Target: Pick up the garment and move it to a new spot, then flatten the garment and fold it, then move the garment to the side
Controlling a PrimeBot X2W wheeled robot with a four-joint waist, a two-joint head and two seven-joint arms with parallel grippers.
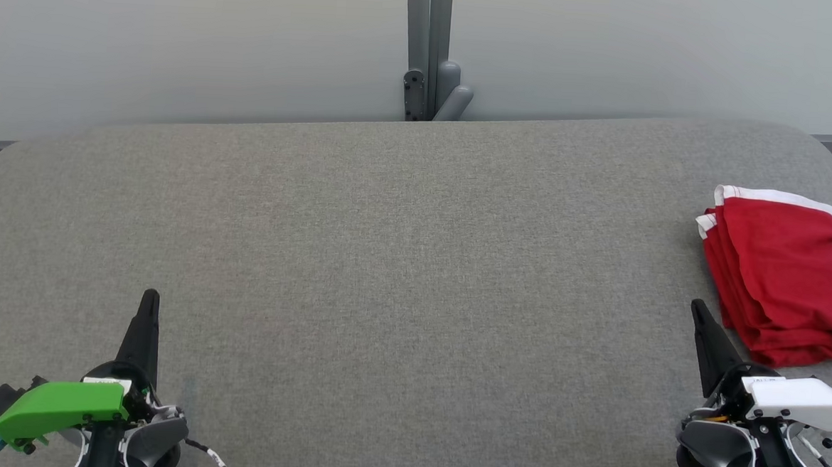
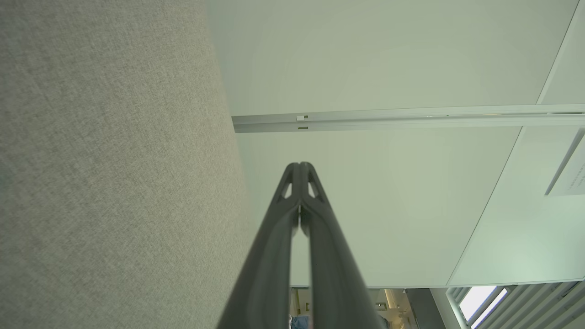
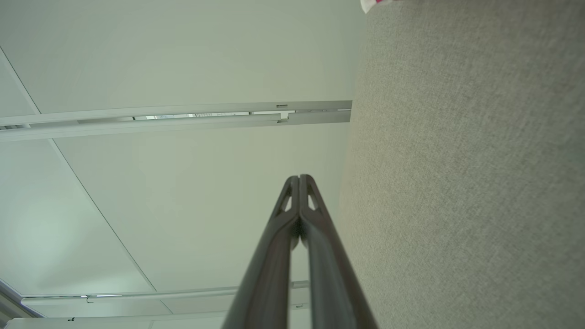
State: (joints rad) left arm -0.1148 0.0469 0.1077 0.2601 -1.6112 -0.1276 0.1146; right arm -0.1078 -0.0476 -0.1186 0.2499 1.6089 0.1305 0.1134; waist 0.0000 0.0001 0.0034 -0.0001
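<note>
Red garment (image 1: 784, 281), folded, near bench (image 1: 386, 260) edge — we fear a nudge slides it off; left hand (image 1: 150, 295), right hand (image 1: 697, 304) pinched together.

Folded red fabric garment (image 1: 787, 281)
White-trimmed, layered flat, lying at the right edge of the grey fabric counter (image 1: 387, 246).

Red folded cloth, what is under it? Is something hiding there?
The folded red garment with white trim lies on the grey fabric-covered surface. Whether anything hides beneath cannot be seen: the cloth covers that spot.
</note>
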